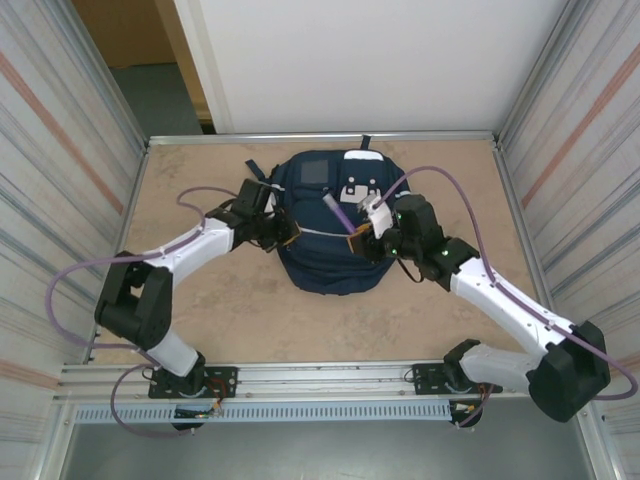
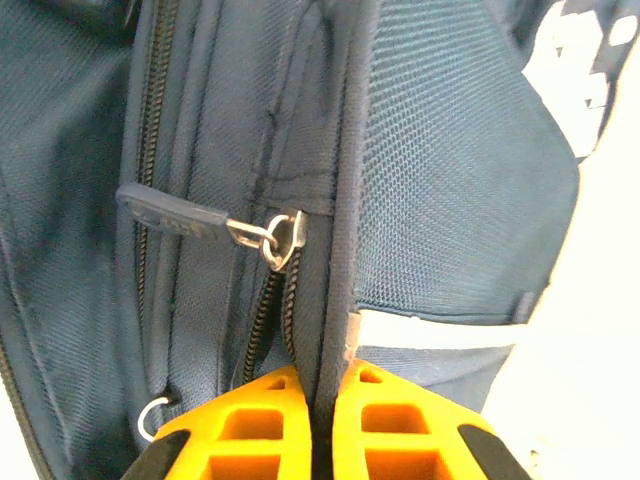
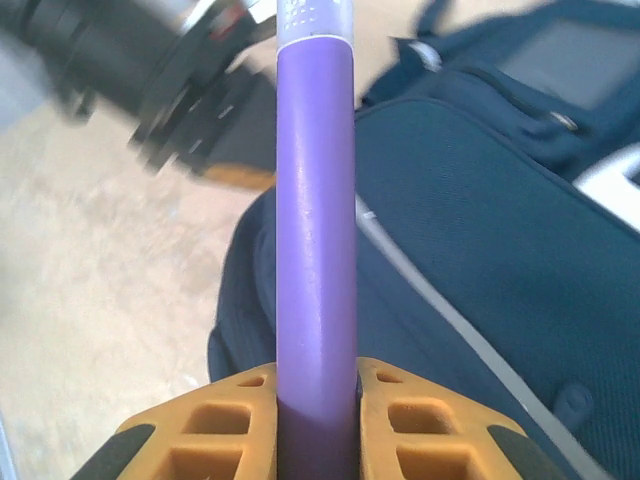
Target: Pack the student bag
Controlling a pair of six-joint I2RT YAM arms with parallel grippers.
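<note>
My left end effector (image 2: pixel 322 425) is pinching a seam edge, likely the firmest hold on the limp navy-blue fabric backpack (image 1: pixel 322 268) lying mid-frame; my right end effector (image 3: pixel 316 425) is clamping a smooth purple tube (image 3: pixel 315 200).

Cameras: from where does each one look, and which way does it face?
Top external: above and behind the arms, looking down on the table; both arms reach the student bag.
Left wrist: on the left arm, looking along the left gripper, shut on the bag's edge.
Right wrist: on the right arm, looking along the right gripper, holding a purple pen.
Shared: all views show the bag.
</note>
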